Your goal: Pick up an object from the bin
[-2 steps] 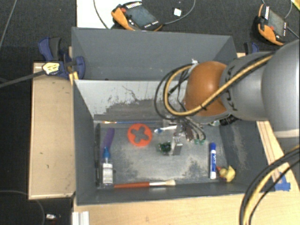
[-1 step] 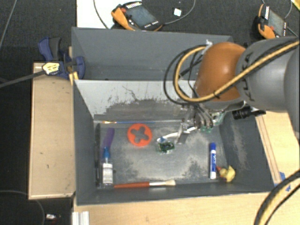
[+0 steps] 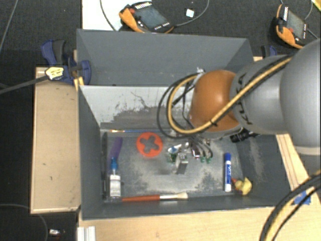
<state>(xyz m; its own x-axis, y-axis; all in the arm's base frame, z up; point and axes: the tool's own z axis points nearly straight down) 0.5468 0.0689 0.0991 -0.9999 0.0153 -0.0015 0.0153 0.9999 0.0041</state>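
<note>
I cannot tell my end effector's (image 3: 180,159) spread; just right of the orange cross-cut disc (image 3: 149,144), it may grasp nothing.

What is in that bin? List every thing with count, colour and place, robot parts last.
disc with a cross cutout: one, orange, floor, left of the gripper
item: one, purple, near the left wall
small bottle: one, blue cap and white label, in front of the purple item
brush: one, red-orange handle and pale bristles, along the front wall
marker: one, blue and white, right side
small lump: one, yellow, front right corner
bin: one, grey
gripper: one, over the mid-floor
arm: one, grey with an orange cover, from the right
</note>
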